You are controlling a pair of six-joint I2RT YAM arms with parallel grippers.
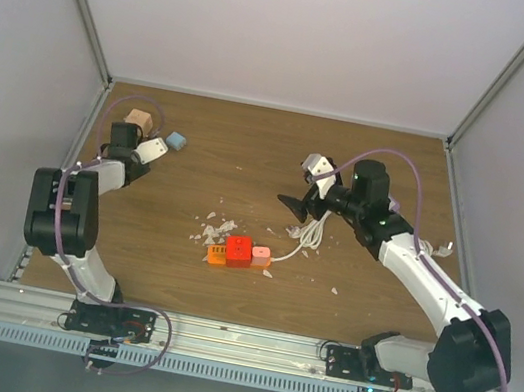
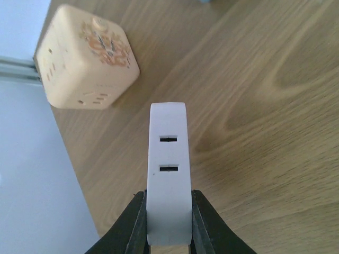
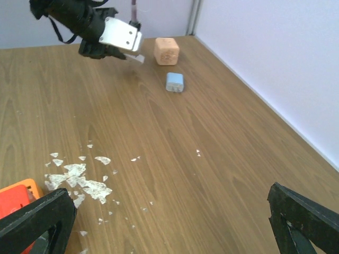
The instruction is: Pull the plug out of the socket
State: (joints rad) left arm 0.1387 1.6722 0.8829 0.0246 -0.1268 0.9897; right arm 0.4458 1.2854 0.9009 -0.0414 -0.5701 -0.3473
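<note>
The plug is clamped between the left fingers, which press on its two flat sides; two slots show on its upturned face. In the overhead view it sits in the upper left of the frame, well apart from the socket, which lies flat near the middle of the tabletop. A tan cube rests just beyond the plug, towards the upper left of the left wrist view, and a light-blue cube lies near it. The right fingers are spread wide with nothing between them, hanging above the wood right of centre. White flakes are scattered beside the socket, and a white cable curls off its right side
</note>
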